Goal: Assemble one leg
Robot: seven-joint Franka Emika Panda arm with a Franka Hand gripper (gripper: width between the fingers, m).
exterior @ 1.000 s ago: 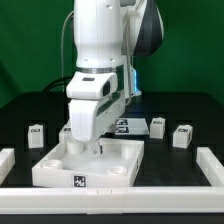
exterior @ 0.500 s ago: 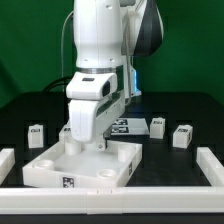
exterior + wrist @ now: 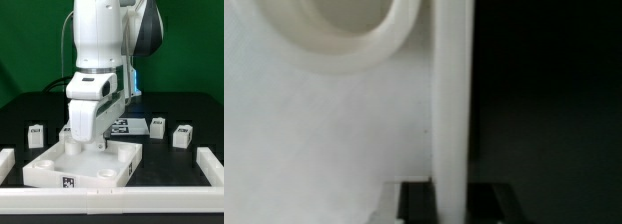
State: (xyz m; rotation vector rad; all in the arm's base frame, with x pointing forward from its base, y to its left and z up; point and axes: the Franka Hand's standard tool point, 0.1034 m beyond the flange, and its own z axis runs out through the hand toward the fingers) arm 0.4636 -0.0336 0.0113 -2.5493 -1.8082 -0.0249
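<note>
1. The fingers (image 3: 97, 142) are down at the far rim of the panel (image 3: 58, 160). In the wrist view they sit narrow on either side of that rim, and they look clamped on it, though only their tips show.
2. No leg is in the fingers. One leg (image 3: 37, 133) stands on the counter (image 3: 190, 112) well off to the exterior view's left of the fingers. A second leg (image 3: 158, 126) and a third leg (image 3: 183, 135) stand to the exterior view's right of them.
3. All three are apart from the panel and untouched.
4. The one socket (image 3: 349, 30) the wrist view shows, close by the fingers, is empty.
5. My reading: this is early, with the panel only being handled or placed.
6. What is left is nearly the whole job: let go of the panel, pick up a leg, carry it to a socket and seat it.
</note>
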